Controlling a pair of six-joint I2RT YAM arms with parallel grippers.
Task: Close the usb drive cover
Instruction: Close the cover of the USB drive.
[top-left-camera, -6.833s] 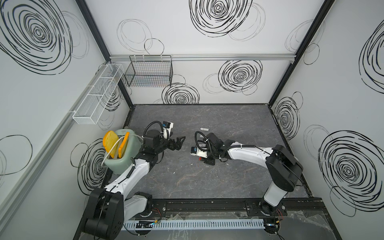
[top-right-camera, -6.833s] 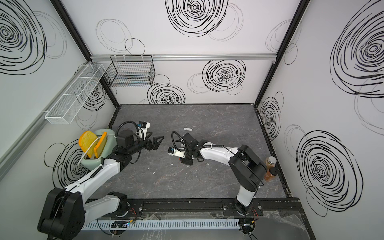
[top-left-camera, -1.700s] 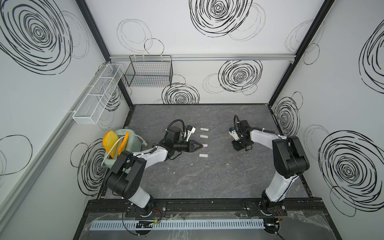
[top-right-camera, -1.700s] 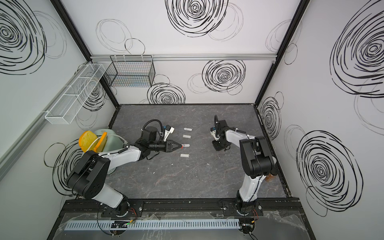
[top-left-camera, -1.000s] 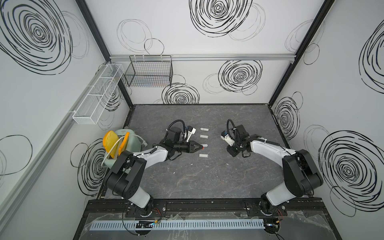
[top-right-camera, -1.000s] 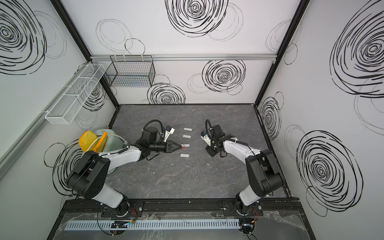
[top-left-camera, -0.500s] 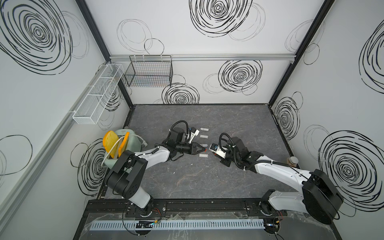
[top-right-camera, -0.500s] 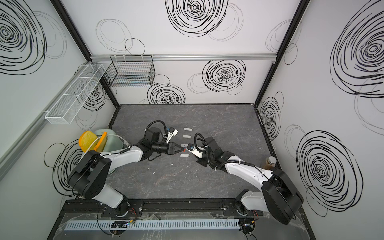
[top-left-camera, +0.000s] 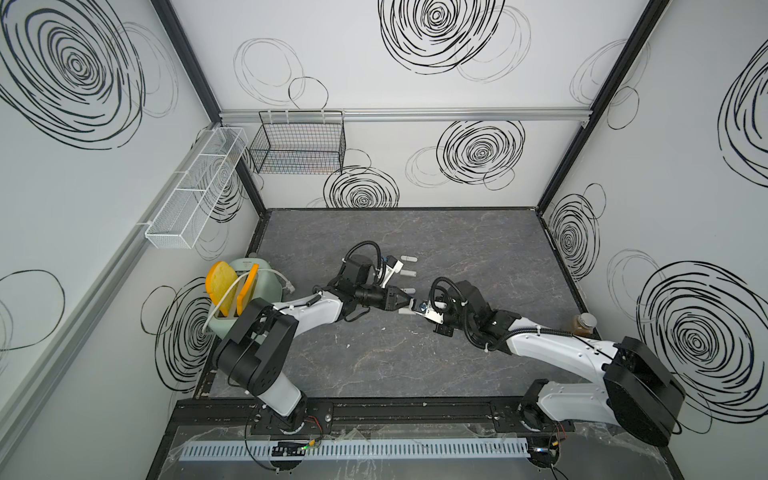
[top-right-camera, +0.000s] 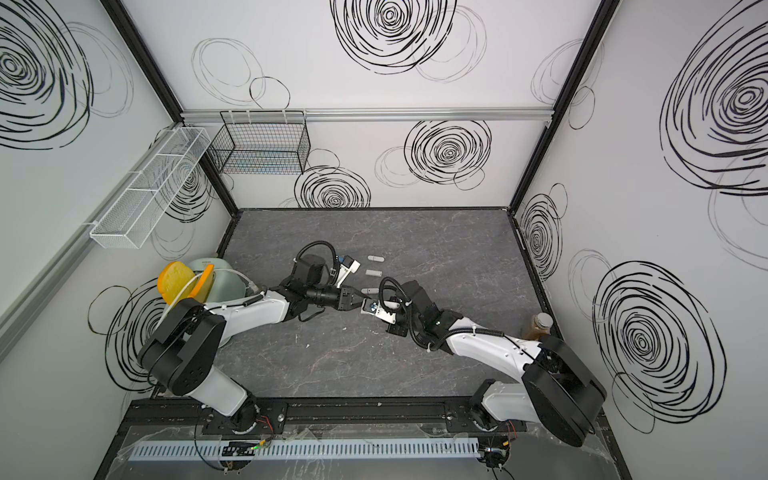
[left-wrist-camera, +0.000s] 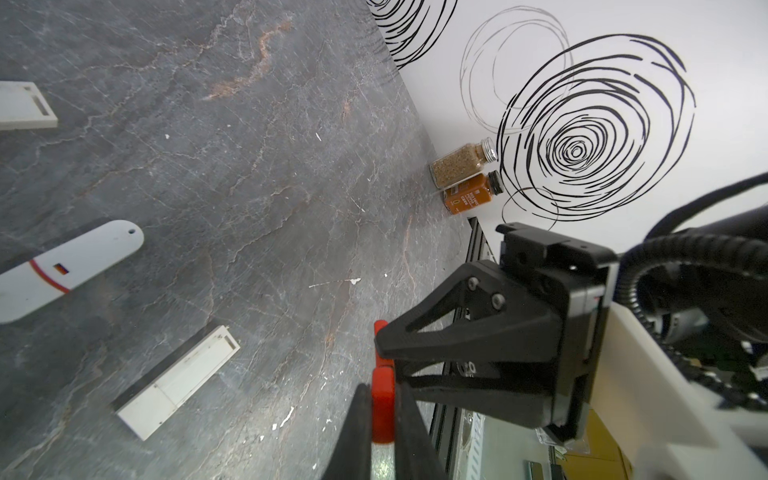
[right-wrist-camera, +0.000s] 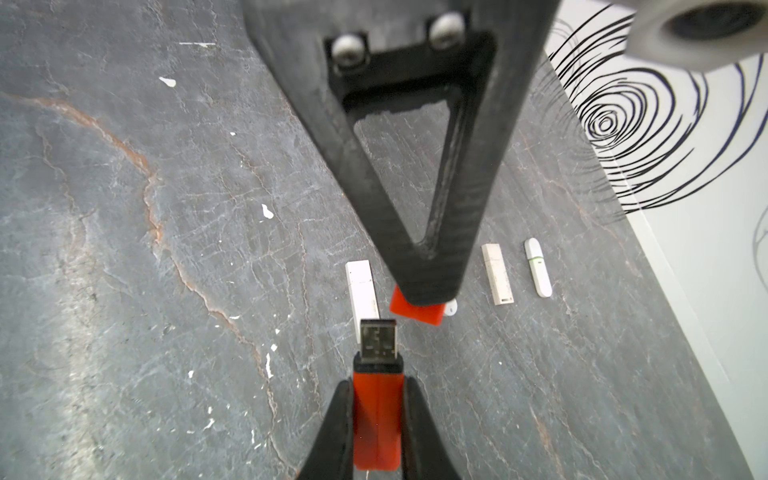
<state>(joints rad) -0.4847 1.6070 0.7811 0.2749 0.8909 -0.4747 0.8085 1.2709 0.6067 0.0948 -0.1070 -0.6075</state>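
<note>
Grey tabletop (right-wrist-camera: 124, 208) below. Right pincer (right-wrist-camera: 377, 388) clamps drive (right-wrist-camera: 377, 432), plug (right-wrist-camera: 377, 340) bare; left pincer (left-wrist-camera: 383, 390), just ahead, clamps cap (right-wrist-camera: 415, 313), slightly off the plug's line. Recommendation: square cap mouth to plug, then press straight.

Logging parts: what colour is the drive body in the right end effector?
The drive body is red; the right wrist view shows it best.

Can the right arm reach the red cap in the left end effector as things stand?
Probably yes. The right end effector is shut on the red drive, plug bare and facing the red cap in the left end effector; nothing lies between them. The cap sits slightly off the plug's line.
</note>
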